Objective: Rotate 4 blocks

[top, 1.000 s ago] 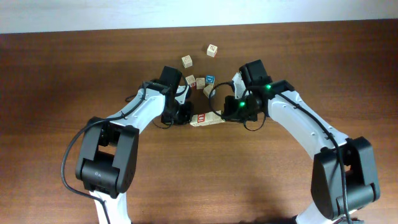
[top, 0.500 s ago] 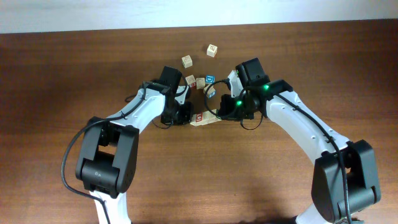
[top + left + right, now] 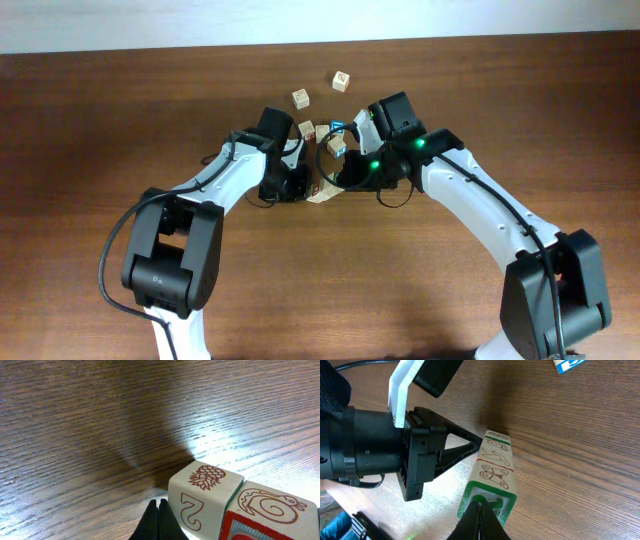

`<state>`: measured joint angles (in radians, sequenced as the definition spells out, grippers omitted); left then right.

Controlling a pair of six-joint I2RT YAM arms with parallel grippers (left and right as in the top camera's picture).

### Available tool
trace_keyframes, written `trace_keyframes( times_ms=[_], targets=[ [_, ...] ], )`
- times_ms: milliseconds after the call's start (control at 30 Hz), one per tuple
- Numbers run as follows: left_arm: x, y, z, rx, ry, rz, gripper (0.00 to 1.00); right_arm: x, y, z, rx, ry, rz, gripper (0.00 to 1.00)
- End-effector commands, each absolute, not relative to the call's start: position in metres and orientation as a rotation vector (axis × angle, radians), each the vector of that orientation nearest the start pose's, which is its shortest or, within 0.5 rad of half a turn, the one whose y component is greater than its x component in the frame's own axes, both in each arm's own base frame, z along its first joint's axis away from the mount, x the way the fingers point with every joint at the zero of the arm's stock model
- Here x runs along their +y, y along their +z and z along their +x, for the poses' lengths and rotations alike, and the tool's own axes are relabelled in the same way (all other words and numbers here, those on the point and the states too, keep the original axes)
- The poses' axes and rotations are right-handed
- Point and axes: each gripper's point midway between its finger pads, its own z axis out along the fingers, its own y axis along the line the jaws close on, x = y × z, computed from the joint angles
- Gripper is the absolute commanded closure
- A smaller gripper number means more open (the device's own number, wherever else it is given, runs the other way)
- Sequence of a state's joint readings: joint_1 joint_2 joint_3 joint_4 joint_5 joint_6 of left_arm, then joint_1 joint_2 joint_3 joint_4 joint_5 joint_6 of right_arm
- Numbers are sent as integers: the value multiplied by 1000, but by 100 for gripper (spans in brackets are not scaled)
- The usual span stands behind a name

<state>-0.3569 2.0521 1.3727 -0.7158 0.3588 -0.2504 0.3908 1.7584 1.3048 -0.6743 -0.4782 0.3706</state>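
The blocks are pressed end to end in a short row at the middle of the worktop, with a green face at the right end. The left pincer, fully closed, is set against the row's pineapple-printed left end, and the right pincer, likewise closed, against the green end. A blue-faced cube and loose cubes are scattered just beyond, on the far side.

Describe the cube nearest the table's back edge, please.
On the brown table, find the scattered cubes near its far edge. Two pale ones stand apart at the back. The wanted cube is the right one, closer to the edge than its left neighbour.
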Motion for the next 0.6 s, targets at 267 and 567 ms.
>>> trace_keyframes(
  times_ms=[267, 567],
  targets=[
    [-232, 23, 355, 2983, -804, 308, 100, 247, 106, 342, 2809, 875, -189, 96],
    [-206, 17, 370, 2985, -665, 238, 100, 246, 101, 344, 2819, 857, -160, 96]
  ],
)
